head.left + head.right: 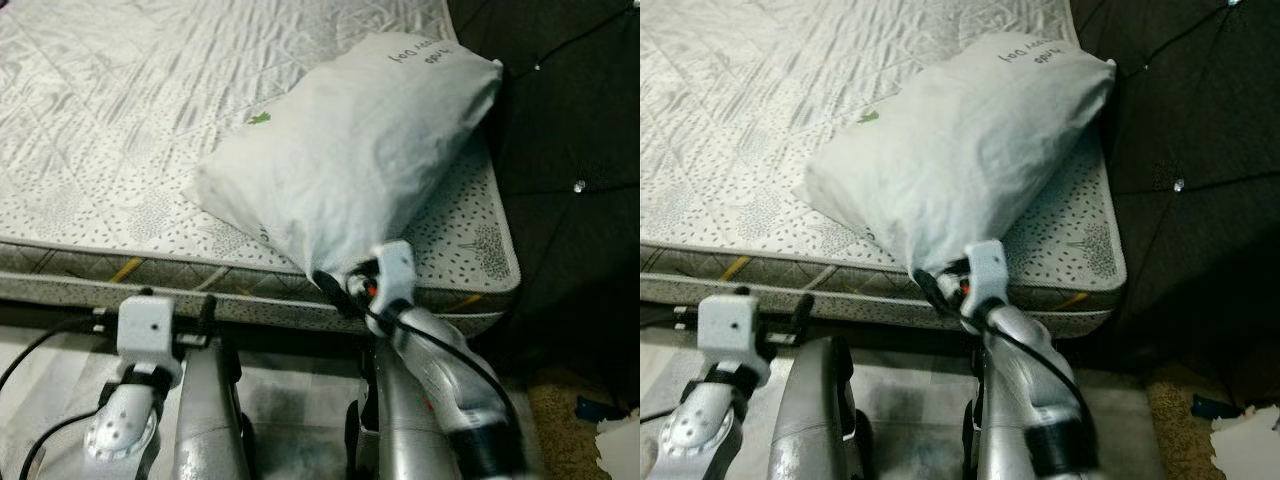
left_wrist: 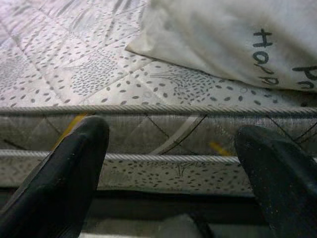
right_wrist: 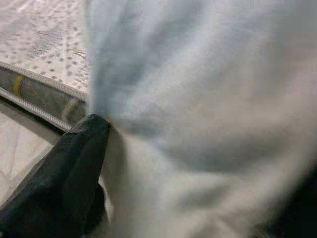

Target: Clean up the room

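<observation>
The right gripper [image 1: 335, 283] is clamped on the near corner of a plump white fabric pillow [image 1: 350, 150]; in the right wrist view one black finger [image 3: 64, 173] presses against bunched cloth that wraps around it, the other finger hidden behind the fabric. The grip sits right at the near edge of the bare quilted mattress [image 1: 120, 130], grey-white with a print of small dark specks and trees, and the pillow's pinched corner hangs just over that edge. From there the pillow runs diagonally up and away across the mattress's right-hand corner, its far end — marked with dark handwritten letters — lying against a black tufted headboard [image 1: 570, 120] with shiny studs. A small green mark shows on the pillow near its upper left edge. The left gripper [image 2: 173, 163] hangs in front of the mattress's piped side border; its two black fingers [image 2: 59, 178] stand wide apart, holding nothing and touching nothing, with the pillow's lettered face visible beyond them in the left wrist view. Black cables trail from both silver arms. Below the mattress lies a pale floor, and at the far right — on a tan rug [image 1: 560, 420] — rest a scrap of white paper [image 1: 620, 445] and a small dark blue item [image 1: 598, 408] too small to identify.
</observation>
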Controlling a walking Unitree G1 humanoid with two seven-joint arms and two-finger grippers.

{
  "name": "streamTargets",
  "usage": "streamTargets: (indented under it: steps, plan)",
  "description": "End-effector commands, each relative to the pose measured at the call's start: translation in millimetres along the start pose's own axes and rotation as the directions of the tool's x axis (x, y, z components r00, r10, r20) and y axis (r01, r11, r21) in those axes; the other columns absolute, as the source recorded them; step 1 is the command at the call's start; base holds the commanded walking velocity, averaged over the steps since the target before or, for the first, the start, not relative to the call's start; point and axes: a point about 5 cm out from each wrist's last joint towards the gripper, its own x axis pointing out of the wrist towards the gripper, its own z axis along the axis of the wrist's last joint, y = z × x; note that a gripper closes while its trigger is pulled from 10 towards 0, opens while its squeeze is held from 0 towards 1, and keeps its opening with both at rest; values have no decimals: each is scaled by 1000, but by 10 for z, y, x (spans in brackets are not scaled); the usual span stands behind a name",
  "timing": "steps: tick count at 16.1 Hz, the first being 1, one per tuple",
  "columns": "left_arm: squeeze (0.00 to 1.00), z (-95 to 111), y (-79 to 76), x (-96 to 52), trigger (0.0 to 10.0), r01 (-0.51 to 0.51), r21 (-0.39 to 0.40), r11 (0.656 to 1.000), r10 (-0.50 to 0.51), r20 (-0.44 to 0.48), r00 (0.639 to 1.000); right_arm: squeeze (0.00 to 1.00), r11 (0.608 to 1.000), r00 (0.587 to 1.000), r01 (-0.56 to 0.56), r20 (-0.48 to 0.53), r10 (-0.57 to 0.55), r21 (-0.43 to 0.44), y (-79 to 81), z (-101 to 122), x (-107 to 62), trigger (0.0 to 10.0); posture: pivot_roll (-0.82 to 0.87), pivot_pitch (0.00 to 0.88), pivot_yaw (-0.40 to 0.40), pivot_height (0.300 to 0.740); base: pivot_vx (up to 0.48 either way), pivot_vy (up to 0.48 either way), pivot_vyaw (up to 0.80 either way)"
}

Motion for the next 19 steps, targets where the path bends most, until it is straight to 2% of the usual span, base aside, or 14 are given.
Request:
streamTargets:
  steps: [1, 3, 6, 8, 9, 12, 15, 19]
  plan:
    - [0, 26, 14, -16, 10000, -10, 3, 1000, 10, 12, 1000, 0, 1000, 1000, 8, -3, -8, 2, 36, -8, 66, 10000, 177, 143, -27, 533, 0, 0, 0]
    - [0, 37, 14, -22, 10000, -12, 3, 1000, 12, 14, 1000, 0, 991, 994, 96, 42, -101, 96, -6, 143, 223, 10000, 189, 141, -30, 533, 0, 0, 0]
    - [0, 34, 19, -25, 10000, -16, 2, 1000, 16, 13, 1000, 0, 985, 981, 164, 100, -168, 47, -87, 259, 283, 10000, 190, 138, -31, 533, 0, 0, 0]
    - [0, 34, 16, -11, 10000, -16, 2, 1000, 16, 13, 1000, 0, 970, 962, 233, 131, -240, 62, -195, 289, 284, 1647, 188, 137, -32, 533, 0, 0, 0]
    - [0, 35, 16, 1, 10000, -15, 3, 1000, 15, 14, 1000, 0, 960, 948, 270, 154, -278, 75, -255, 323, 266, 0, 187, 134, -31, 533, 0, 0, 0]
    - [0, 45, 22, 72, 10000, -15, 7, 1000, 14, 24, 1000, 0, 932, 905, 341, 225, -360, 119, -422, 458, 245, 0, 176, 115, -25, 533, 0, 0, 0]
    - [0, 104, 18, 94, 10000, -27, -5, 1000, 27, 45, 999, 0, 930, 898, 342, 247, -365, 132, -444, 480, 231, 0, 169, 113, -26, 533, 0, 0, 0]
    - [0, 125, -29, 243, 10000, -21, -13, 1000, 22, 64, 998, 0, 927, 898, 348, 235, -372, 138, -481, 435, 245, 0, 147, 94, -19, 533, 0, 0, 0]
